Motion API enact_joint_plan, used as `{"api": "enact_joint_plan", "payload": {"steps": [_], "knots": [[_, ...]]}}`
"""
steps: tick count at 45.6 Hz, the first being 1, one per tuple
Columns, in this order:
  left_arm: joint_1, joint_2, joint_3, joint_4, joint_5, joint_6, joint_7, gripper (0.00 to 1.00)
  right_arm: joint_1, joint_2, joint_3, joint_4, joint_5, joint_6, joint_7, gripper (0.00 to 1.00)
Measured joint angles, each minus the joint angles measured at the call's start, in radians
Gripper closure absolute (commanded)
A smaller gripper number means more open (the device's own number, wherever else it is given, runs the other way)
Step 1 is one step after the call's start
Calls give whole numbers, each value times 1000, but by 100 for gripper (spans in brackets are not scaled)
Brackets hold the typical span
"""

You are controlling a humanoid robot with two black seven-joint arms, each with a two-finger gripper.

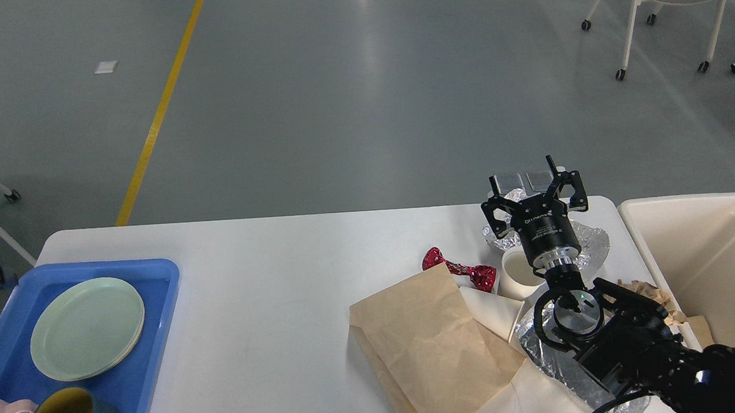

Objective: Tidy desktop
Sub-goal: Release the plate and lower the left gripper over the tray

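Bright even overhead light, floor (pixel 366 72) glare, sharp pic

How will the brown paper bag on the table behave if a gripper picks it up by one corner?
The brown paper bag lies flat and creased, so it is probably light and would flop. It overlaps white paper, which may shift with it.

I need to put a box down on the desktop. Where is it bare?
The desktop is bare between the blue tray and the brown paper bag, back to the far edge. The right end is crowded: red wrapper, white cup, foil, right pincer.
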Motion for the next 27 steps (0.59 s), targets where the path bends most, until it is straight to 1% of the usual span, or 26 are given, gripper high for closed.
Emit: {"api": "enact_joint_plan", "payload": {"steps": [2,4,6,9,12,16,19,21,22,25,27], "knots": [[-109,64,4,-1,-3,-84,-26,34,0,0,0,0,0,0,0,0],[-218,110,6,-1,-6,-165,-42,30,0,0,1,0,0,0,0,0],[-307,135,7,-2,-11,-222,-50,27,0,0,1,1,0,0,0,0],[-414,155,3,-2,-31,-271,-59,24,0,0,1,1,0,0,0,0],[-447,160,-9,-1,-100,-287,-77,21,0,0,1,1,0,0,0,0],[-372,152,-36,-3,-318,-297,-110,18,0,0,1,1,0,0,0,0],[-275,139,-80,-3,-522,-304,-116,17,0,0,0,0,0,0,0,0],[-188,124,-119,0,-679,-306,-107,17,0,0,0,-1,0,0,0,0],[-115,105,-152,6,-819,-307,-93,17,0,0,0,-1,0,0,0,0],[-31,62,-209,15,-1023,-306,-64,17,0,0,0,-1,0,0,0,0],[13,19,-271,17,-1166,-304,-34,17,0,0,0,-1,0,0,0,0]]}}
